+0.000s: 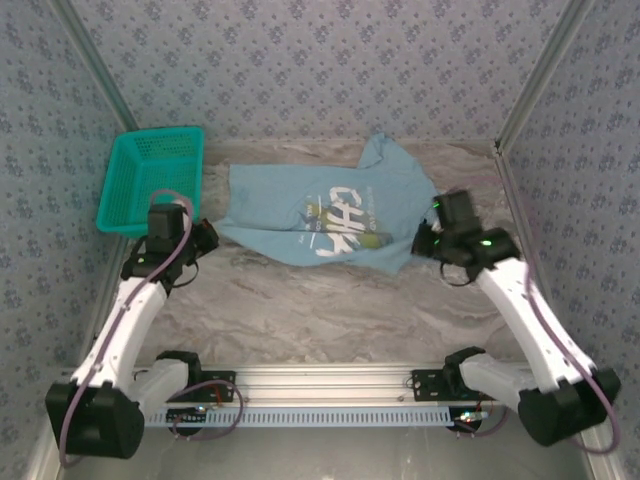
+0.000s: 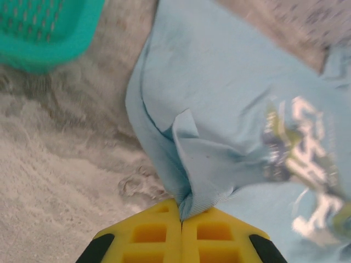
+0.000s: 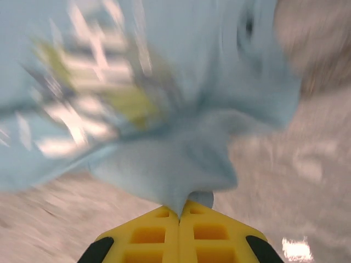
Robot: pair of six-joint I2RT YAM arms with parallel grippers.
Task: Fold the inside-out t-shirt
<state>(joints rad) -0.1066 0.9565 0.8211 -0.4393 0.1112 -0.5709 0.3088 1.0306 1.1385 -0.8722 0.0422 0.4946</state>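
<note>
- Top external view: a light blue t-shirt [image 1: 320, 210] lies spread over the far half of the marbled worktop [image 1: 330, 310], its length running left to right between the two arms.
- A white and yellow-green print [image 1: 345, 215] shows on the cloth, a little right of its middle. One sleeve [image 1: 380, 152] sticks out toward the back wall.
- The left hand [image 1: 207, 237] is raised at the t-shirt's near-left corner, and the right hand [image 1: 425, 242] is raised at its right edge.
- A teal mesh basket [image 1: 150, 180] stands at the far left, near the t-shirt's left edge, with a strip of bare worktop between them.
- From the left wrist, the yellow fingers [image 2: 148, 235] are pressed together with a gathered bit of the t-shirt's edge pinched between their tips. The cloth fans out from there, up and to the right, with a small fold standing just beyond the grip. The print lies off to the right and a corner of the basket sits at the upper left.
- From the right wrist the picture is blurred, but the yellow fingers are plainly together, clamped on a peak of blue cloth. The smeared print lies at the upper left and bare worktop to the right.
</note>
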